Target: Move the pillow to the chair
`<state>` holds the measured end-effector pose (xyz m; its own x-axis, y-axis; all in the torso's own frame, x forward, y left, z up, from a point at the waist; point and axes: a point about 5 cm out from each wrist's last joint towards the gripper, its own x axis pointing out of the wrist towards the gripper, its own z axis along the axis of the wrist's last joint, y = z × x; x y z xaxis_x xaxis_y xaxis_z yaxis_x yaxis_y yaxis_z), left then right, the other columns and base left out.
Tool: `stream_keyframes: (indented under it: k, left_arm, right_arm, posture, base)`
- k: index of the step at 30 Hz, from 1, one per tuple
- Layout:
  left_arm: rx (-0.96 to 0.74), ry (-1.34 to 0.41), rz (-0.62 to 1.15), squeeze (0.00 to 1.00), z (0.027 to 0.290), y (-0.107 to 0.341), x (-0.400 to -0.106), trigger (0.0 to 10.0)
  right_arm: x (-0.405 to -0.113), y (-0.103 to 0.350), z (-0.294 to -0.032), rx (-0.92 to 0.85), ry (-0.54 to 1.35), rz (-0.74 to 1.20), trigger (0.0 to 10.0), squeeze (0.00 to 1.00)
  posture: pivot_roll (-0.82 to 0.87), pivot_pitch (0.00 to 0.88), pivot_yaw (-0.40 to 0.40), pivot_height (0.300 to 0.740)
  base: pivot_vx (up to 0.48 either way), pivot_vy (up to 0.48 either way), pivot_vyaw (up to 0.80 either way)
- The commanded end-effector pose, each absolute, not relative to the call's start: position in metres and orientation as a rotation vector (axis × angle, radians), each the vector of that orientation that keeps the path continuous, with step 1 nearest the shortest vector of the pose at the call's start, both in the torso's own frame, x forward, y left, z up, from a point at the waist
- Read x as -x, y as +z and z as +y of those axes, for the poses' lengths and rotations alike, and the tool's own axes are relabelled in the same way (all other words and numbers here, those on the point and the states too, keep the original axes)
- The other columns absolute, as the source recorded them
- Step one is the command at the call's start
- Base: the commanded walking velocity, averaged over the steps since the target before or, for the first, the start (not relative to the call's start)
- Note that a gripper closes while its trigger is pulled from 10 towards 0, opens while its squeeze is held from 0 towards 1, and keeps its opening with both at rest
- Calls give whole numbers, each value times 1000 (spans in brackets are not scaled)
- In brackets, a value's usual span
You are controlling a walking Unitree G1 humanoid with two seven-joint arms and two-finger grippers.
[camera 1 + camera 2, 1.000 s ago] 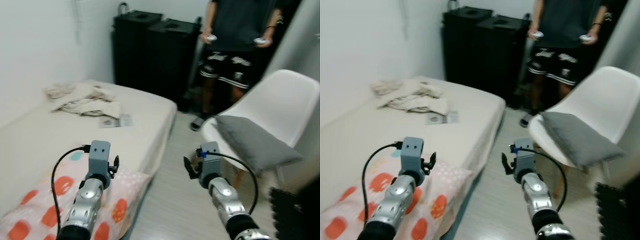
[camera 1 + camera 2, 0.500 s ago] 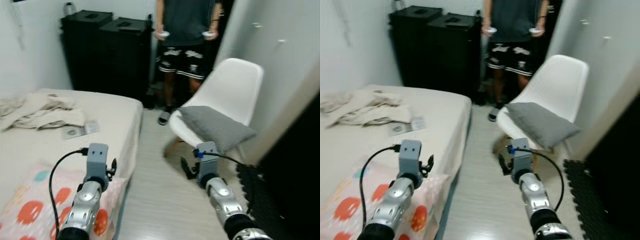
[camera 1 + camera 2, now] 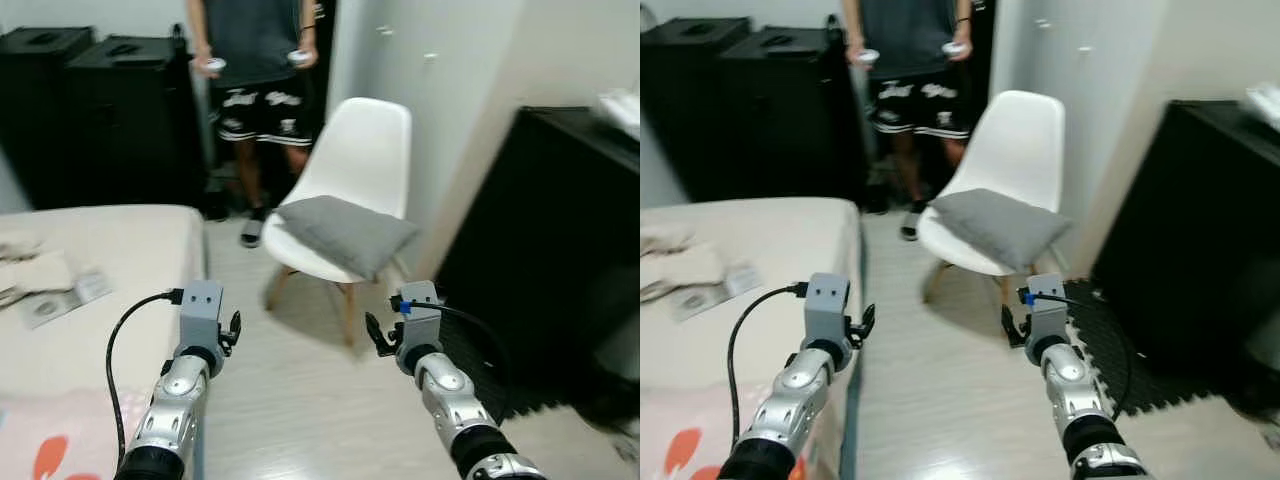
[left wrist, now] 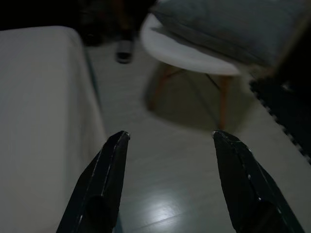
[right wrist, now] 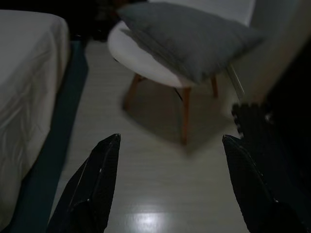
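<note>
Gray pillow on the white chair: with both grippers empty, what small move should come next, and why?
Probably none beyond holding the arms back. The gray pillow already lies on the white chair seat, and the left gripper and right gripper are open, held above bare floor short of the chair. The task looks done.

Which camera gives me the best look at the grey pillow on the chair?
The right wrist view: the grey pillow lies large and whole on the white chair. Both eye views show it whole but smaller; the left wrist view is dark and cuts its top off.
</note>
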<state>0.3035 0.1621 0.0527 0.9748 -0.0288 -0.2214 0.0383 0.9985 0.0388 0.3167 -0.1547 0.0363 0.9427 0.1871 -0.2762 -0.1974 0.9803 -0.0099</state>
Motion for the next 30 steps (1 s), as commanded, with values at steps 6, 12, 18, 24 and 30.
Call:
stream_keyframes:
  k: [6, 12, 18, 24, 30]
  left_arm:
    - [-38, -32, 257, 0, 160, 47, -301, 10000]
    - [-40, -28, 256, 0, 161, 47, -300, 10000]
    - [-47, -29, 253, 0, 160, 48, -301, 10000]
    - [-60, -34, 257, 0, 156, 47, -301, 10000]
    - [-117, -50, 277, 0, 159, 45, -303, 10000]
  right_arm:
    - [-314, 32, -157, 23, 183, 301, 10000, 0]
    - [-314, 32, -157, 20, 183, 302, 10000, 0]
    - [-315, 32, -155, 17, 185, 303, 10000, 0]
    - [-310, 25, -154, 67, 238, 338, 10000, 0]
    - [-306, 20, -151, 62, 212, 346, 10000, 0]
  posture:
    - [-10, 31, -26, 740]
    - [-7, 29, -25, 740]
    - [-8, 28, -23, 740]
    - [-10, 27, -20, 740]
    - [2, 30, 35, 740]
  base:
    - [0, 0, -800]
    - [0, 0, -800]
    - [0, 0, -800]
    - [0, 0, -400]
    - [0, 0, 0]
